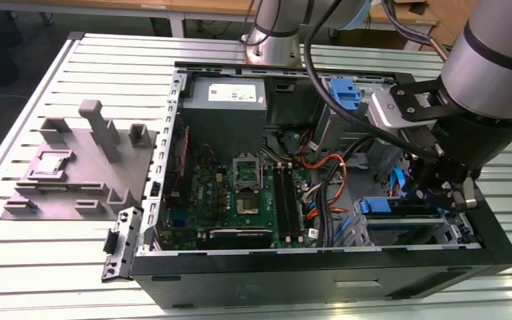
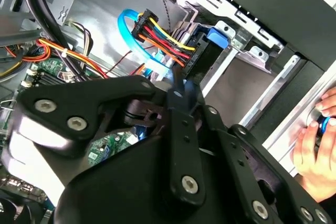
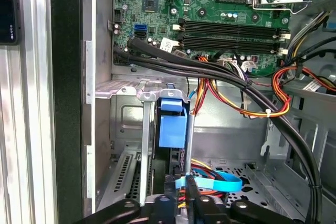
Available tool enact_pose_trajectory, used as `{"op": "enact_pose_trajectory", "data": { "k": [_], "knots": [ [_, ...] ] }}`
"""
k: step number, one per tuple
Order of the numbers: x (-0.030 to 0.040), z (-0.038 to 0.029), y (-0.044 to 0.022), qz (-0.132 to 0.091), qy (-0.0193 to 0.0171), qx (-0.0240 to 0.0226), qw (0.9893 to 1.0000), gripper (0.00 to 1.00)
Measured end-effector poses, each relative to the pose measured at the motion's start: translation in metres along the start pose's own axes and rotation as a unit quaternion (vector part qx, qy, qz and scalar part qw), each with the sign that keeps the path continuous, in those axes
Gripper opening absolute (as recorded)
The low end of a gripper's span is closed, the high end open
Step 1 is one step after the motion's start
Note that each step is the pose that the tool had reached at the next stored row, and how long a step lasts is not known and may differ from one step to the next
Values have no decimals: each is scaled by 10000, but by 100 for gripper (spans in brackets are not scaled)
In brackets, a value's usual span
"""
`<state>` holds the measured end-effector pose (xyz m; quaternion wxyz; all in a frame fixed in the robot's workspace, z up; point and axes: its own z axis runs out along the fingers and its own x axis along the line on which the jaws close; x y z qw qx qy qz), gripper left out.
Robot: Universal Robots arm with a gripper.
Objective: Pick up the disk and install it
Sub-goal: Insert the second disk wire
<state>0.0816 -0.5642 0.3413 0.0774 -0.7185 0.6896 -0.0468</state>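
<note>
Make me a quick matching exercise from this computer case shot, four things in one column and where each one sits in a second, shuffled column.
Things
1. disk
2. grey fixture
3. motherboard
4. hand

Places
A. on the slatted table, outside the case on the exterior view's left
B. flat on the case floor, mid-case
C. standing edge-on in the metal drive bay
D. above the drive bay, at the case's exterior-view right end

Pairs: 1-C, 2-A, 3-B, 4-D

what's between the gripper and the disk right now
In the first wrist view, a light blue flat cable and some red and yellow wires cross the gap between the gripper and the disk, which sits edge-on in the metal bay.
</note>
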Motion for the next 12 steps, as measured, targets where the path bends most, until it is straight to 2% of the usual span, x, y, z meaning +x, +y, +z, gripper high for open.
{"op": "enact_pose_trajectory", "data": {
  "k": [1,2,3,12],
  "knots": [
    [0,0,0,0,0,-3,10000,16],
    [0,0,-1,0,-1,-4,10000,16],
    [0,0,0,0,-2,-4,10000,10],
    [0,0,-1,1,-6,-4,10000,10]
  ]
}}
